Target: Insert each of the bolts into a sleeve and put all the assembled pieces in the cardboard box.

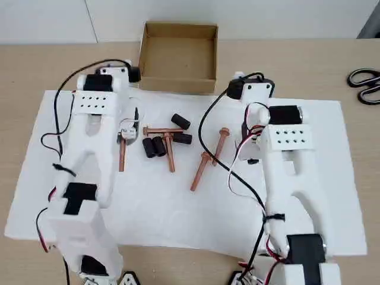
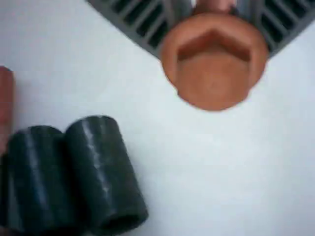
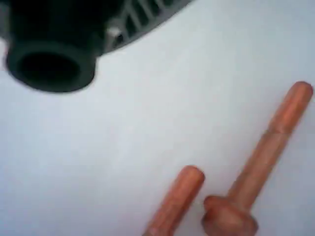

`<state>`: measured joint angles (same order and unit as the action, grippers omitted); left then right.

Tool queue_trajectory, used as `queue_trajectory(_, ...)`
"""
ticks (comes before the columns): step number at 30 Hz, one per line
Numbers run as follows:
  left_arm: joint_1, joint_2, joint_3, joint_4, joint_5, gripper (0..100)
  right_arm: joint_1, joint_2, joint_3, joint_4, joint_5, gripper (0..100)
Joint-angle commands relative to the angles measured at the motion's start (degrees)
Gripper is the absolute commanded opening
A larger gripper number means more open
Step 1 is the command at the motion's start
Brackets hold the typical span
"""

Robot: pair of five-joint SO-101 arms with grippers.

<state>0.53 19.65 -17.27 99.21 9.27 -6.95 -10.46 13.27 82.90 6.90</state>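
My left gripper [image 1: 126, 135] is shut on a copper bolt [image 1: 122, 155], whose round head [image 2: 214, 61] shows between the grey ribbed fingers [image 2: 140, 17]. Just beside it lie two black sleeves [image 2: 101, 172] on the white sheet. My right gripper [image 1: 249, 146] is shut on a black sleeve [image 3: 49, 56], open end facing out. Two loose bolts [image 3: 268, 152] lie near it. Several more bolts [image 1: 170, 152] and sleeves [image 1: 181, 122] lie between the arms. The cardboard box [image 1: 144, 56] stands open at the back.
A white foam sheet [image 1: 178, 219] covers the wooden table. Black scissors [image 1: 365, 83] lie at the far right edge. Cables hang from both arms over the sheet.
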Motion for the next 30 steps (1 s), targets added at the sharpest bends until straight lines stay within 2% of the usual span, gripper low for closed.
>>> queue_trajectory(1,1.1,-6.4,-2.2,1.1,0.0,1,-1.8,-7.1,-1.6,-0.9,0.3,0.7)
queue_trajectory(7,2.8,-15.3,0.0,1.2,0.2,1,-2.2,-23.4,0.5,-2.2,2.8,0.7)
queue_trajectory(14,8.5,-23.0,4.6,0.3,0.8,1,-2.2,-35.3,19.3,-11.2,2.3,0.4)
queue_trajectory(16,8.9,-23.8,4.6,-0.5,4.4,1,-2.4,-38.5,23.4,-11.3,2.3,0.4)
queue_trajectory(18,9.0,-24.1,4.6,-2.4,7.1,1,-2.4,-42.5,26.0,-12.1,0.4,0.4)
queue_trajectory(23,9.1,-24.4,4.4,-7.2,7.5,1,-2.2,-52.6,31.2,-18.1,-4.8,0.4)
queue_trajectory(30,9.8,-24.4,4.4,-12.7,7.3,1,-4.1,-66.5,49.1,-31.7,-9.7,0.4)
